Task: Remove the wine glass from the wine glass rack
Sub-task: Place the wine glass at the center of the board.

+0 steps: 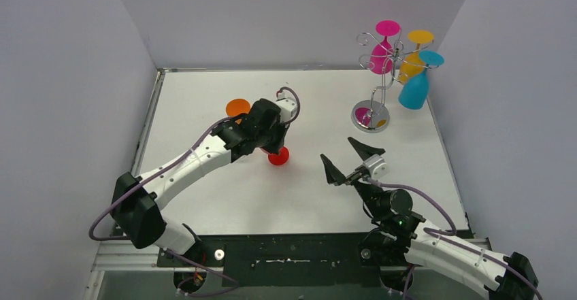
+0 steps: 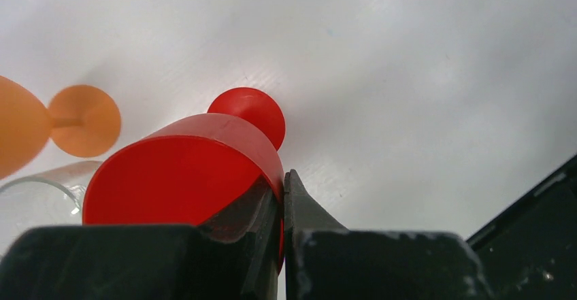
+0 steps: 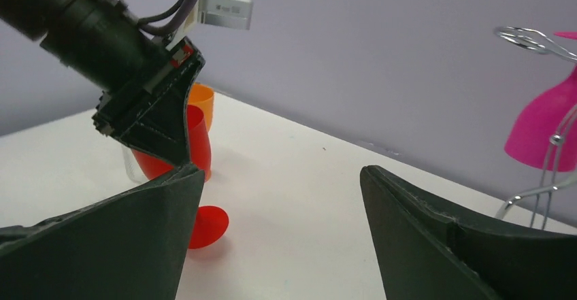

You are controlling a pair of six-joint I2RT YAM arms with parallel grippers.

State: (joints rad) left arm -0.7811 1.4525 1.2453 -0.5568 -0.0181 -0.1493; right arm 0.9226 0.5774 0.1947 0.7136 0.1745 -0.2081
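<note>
Right end effector [image 1: 336,147] seen nearest, jaws spread wide, nothing held, poised over tabletop [image 1: 306,198] right of centre. Left end effector [image 2: 284,181] clamped shut on rim of red wine glass [image 2: 177,177]; glass tilted, round foot down at tabletop, well apart from rack. Orange wine glass [image 2: 81,120] and clear glass [image 2: 34,191] seen just beside red one. Wine glass rack [image 1: 371,116] stood at far right, disc base on tabletop; pink glass [image 1: 382,55], yellow glass [image 1: 411,65] and blue glass [image 1: 414,90] hung from hooks, feet up.

five coloured glasses [image 1: 414,90], one rack [image 1: 371,118]
</note>
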